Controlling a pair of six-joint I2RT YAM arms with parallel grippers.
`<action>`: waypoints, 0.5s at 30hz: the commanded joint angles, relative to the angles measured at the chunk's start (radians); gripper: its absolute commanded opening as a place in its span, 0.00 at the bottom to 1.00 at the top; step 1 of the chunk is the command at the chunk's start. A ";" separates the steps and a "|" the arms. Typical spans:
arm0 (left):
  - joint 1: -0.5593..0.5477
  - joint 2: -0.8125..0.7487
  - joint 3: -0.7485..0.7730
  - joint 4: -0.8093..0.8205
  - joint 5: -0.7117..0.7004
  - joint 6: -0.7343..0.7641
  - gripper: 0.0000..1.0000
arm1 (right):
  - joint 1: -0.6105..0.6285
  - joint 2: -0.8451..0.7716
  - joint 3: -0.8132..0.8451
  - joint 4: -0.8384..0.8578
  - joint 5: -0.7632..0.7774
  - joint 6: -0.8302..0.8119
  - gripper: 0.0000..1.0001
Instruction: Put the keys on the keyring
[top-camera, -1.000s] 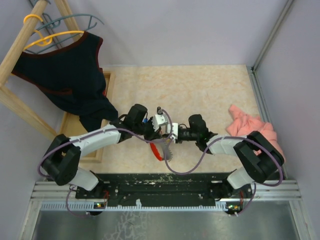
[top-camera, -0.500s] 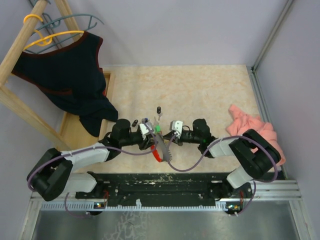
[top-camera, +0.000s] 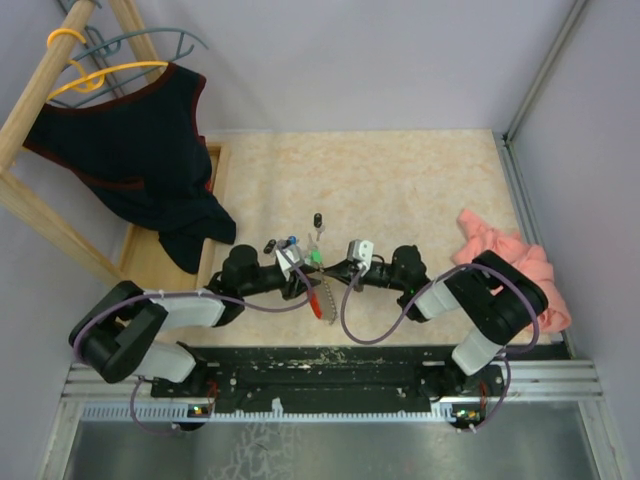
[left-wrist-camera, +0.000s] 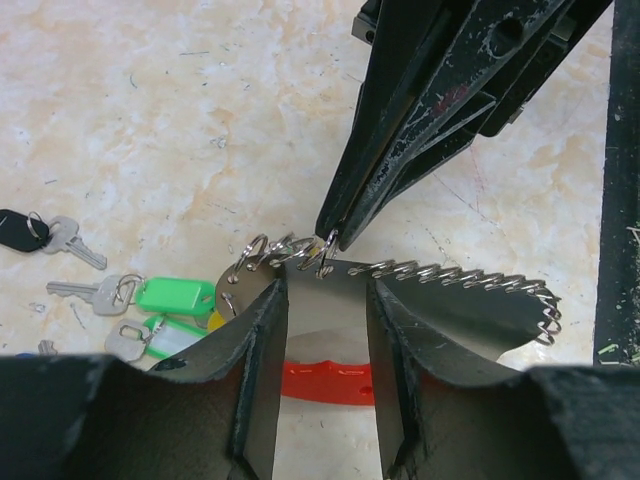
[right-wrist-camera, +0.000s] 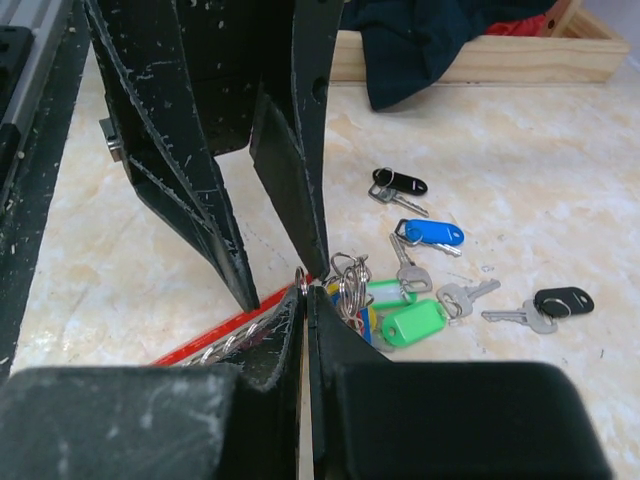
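**Low over the tabletop (top-camera: 420, 180), the keyring (top-camera: 318, 297) is pinched at one end only**

In the top view, the keyring is seen between the two grippers, with the keys (top-camera: 315, 258) scattered just beyond it. Since a second ago both grippers have been kept nearly in place.

In the left wrist view, the left gripper (left-wrist-camera: 325, 290) is now held roughly half open astride the grey toothed strip (left-wrist-camera: 450, 300). Nothing is clamped by it, whereas it was closed before. The right gripper (left-wrist-camera: 330, 238) is closed on a small wire loop at the strip's edge.

In the right wrist view, that pinch is confirmed. The keyring is judged light, thin, stiff and slippery. It would best be taken by the flat strip or the red band (right-wrist-camera: 215, 335), and each key by its plastic head.
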 joint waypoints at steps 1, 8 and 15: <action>0.007 0.010 -0.030 0.143 0.033 -0.023 0.43 | -0.007 0.019 -0.002 0.179 -0.033 0.053 0.00; 0.027 0.008 -0.092 0.280 0.032 -0.043 0.42 | -0.006 0.026 0.003 0.189 -0.045 0.058 0.00; 0.045 0.039 -0.130 0.441 0.051 -0.086 0.38 | -0.006 0.037 0.005 0.197 -0.056 0.067 0.00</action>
